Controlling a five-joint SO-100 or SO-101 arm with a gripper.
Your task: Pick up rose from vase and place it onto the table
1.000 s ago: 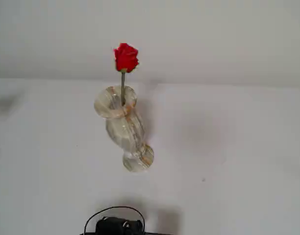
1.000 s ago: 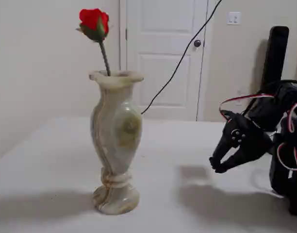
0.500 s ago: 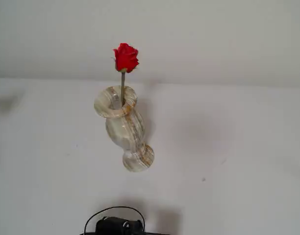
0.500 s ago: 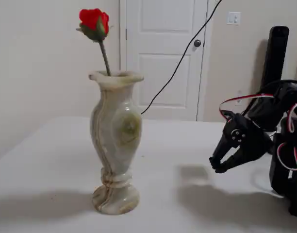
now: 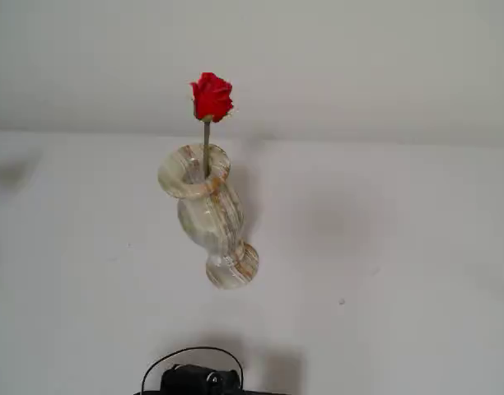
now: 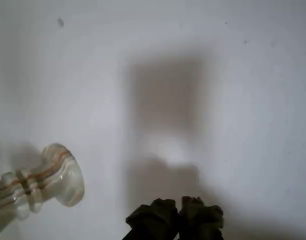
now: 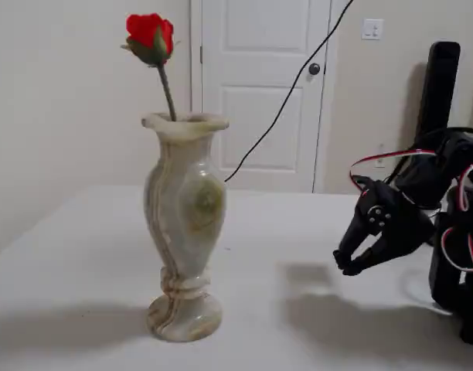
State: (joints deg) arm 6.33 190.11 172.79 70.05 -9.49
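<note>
Rose (image 7: 149,36) stands upright in the vase (image 7: 184,232) on the desk (image 7: 82,263). The pincer (image 7: 346,265) hovers low, well to the right, closed and empty. It should rise, open, and take the stem just under the bud, lifting straight up.

The plain matte white table (image 7: 90,255) carries one curvy cream marbled stone vase (image 7: 184,232) with tan streaks, standing upright on its round foot, well apart from the black gripper (image 7: 346,267).
</note>
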